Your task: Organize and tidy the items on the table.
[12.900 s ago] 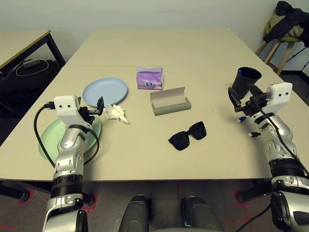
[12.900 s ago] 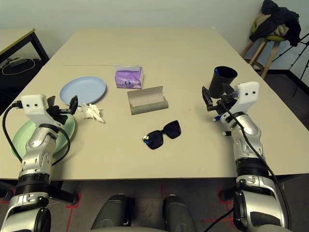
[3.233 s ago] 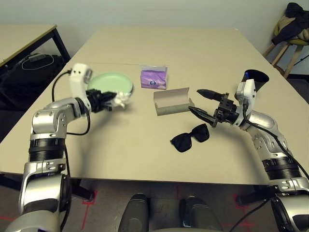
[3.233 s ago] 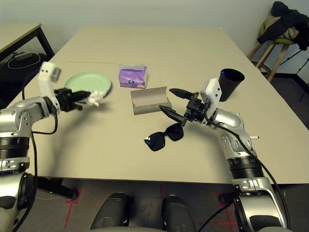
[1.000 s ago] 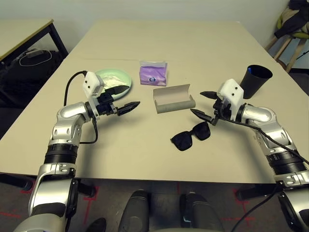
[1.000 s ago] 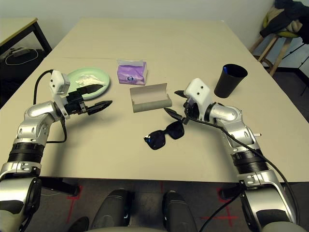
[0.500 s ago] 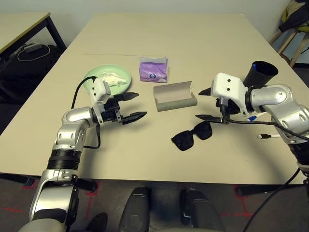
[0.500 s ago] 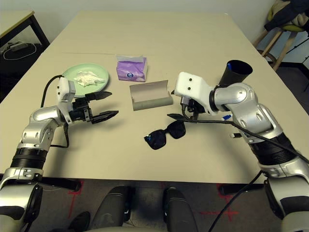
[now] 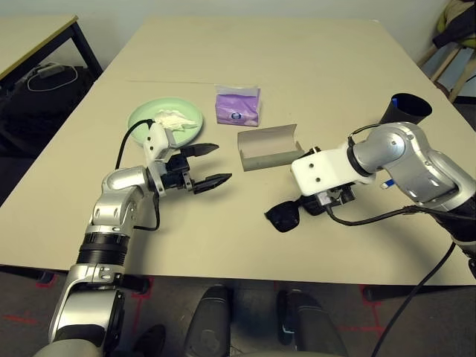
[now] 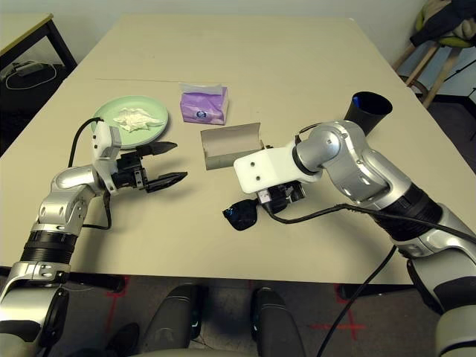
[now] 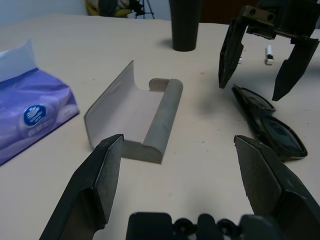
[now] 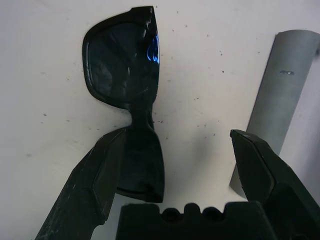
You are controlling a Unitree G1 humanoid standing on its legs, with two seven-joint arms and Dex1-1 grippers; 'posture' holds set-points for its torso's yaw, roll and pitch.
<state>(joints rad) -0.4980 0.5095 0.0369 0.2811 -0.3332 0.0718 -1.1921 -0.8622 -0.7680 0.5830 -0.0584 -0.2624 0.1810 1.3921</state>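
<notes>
My right jaws (image 12: 182,165) are spread wide and pointed straight down over the black sunglasses (image 12: 129,107), which lie flat on the desk (image 9: 297,67) with their lenses up; 1 finger (image 12: 92,175) hovers above the lower lens, the other finger (image 12: 260,172) hangs over bare desk between the sunglasses and the grey glasses case (image 9: 269,147), and nothing is gripped. From the head camera, the white block of my right wrist covers most of the sunglasses, leaving 1 lens showing at its near left corner (image 9: 282,219). The glasses case lies open just beyond them, its lid standing up on the far side. My left jaws (image 9: 210,163) are also open and empty, held low over the desk and pointing toward the case, with bare desk between them and it. Behind my left wrist sits the mint green plate (image 9: 143,116), and the crumpled white tissue (image 9: 172,119) rests on it; I cannot see the pale blue plate apart from it. The purple tissue pack (image 9: 238,105) stands just to the right of the plate and beyond the case, a white sheet poking from its top. The black cup (image 9: 402,113) stands upright far out on my right side, partly hidden by my right arm. A white-blue pen (image 9: 388,184) peeks out on the desk beside my right elbow. To the far left, apart from my desk, a smaller table (image 9: 33,33) with black legs stands over dark bags on the floor.
</notes>
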